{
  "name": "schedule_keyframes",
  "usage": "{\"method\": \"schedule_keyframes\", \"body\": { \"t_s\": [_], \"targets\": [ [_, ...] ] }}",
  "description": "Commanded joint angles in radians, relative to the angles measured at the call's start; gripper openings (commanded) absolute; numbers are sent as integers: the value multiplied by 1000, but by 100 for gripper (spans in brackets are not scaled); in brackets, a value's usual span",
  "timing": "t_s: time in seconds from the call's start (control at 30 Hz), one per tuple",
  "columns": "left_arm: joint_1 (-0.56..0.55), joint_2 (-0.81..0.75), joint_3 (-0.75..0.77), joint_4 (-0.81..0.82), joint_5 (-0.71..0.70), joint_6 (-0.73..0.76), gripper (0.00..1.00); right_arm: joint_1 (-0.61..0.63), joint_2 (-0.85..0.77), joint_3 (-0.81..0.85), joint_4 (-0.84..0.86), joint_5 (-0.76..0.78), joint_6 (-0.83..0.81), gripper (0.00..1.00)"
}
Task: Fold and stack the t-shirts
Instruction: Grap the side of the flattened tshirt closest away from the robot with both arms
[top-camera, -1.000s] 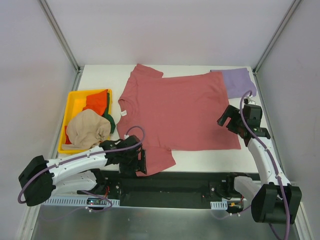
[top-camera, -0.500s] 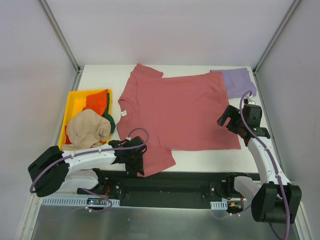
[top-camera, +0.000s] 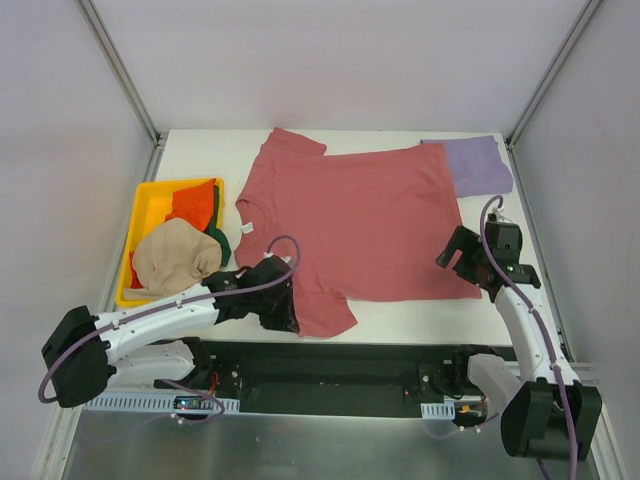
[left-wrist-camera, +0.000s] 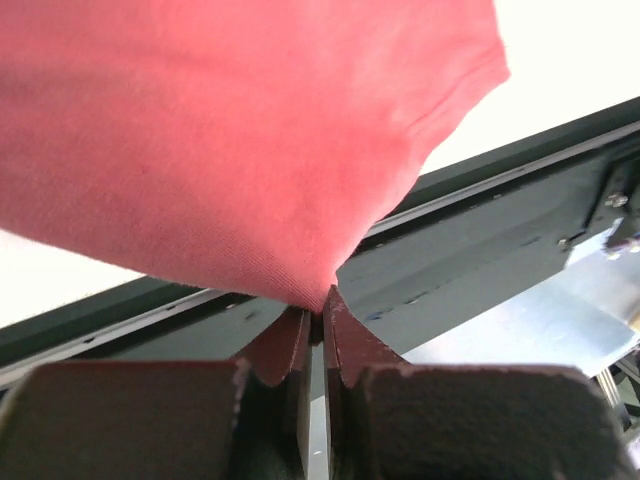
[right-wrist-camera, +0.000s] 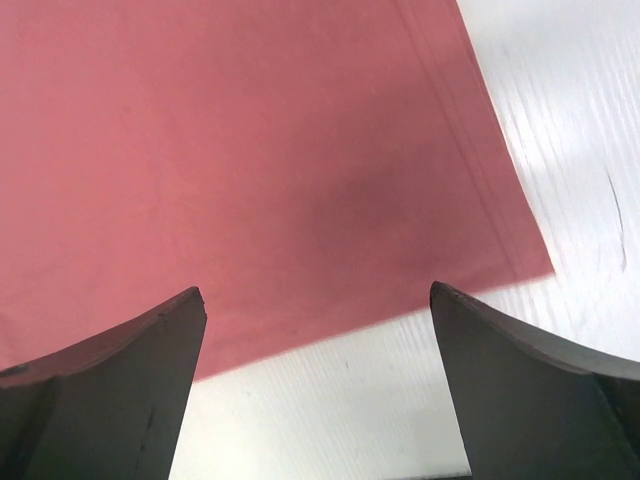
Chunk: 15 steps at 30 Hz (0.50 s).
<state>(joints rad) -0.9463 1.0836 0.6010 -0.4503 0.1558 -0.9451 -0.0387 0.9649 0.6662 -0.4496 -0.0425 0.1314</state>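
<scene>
The left gripper (left-wrist-camera: 318, 322) pinches the near sleeve of the dusty red t-shirt (top-camera: 360, 220), whose body runs rightward toward the right gripper (right-wrist-camera: 315, 292), jaws spread above the hem corner.

Partly buried under the beige t-shirt (top-camera: 175, 258) in the yellow bin (top-camera: 145, 205): dark green t-shirt (top-camera: 222, 243) and orange t-shirt (top-camera: 195, 205). Cropped by both wrist views' edges: red t-shirt (right-wrist-camera: 230, 150).

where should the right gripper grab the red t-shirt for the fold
Take the red t-shirt by its near hem corner, at a slant from the right. That corner lies flat on the table beside the open right gripper, opposite the near sleeve pinched by the left gripper.
</scene>
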Motion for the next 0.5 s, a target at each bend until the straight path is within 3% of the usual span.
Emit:
{"method": "schedule_keyframes", "body": {
  "t_s": [0.0,0.23,0.4,0.47],
  "targets": [
    [37,-5,89,10,19,135,0,-18,-118,-59,-124,36,68,96],
    [90,67,177,45,86,230,0,-84,-164,-128,-133,131,119,97],
    [196,58,138,122,211,249,0,-144,-71,-164,-46,53,134,99],
    [230,53,129,147,240,256,0,-151,-48,-186,21,-2,145,95]
  ]
}}
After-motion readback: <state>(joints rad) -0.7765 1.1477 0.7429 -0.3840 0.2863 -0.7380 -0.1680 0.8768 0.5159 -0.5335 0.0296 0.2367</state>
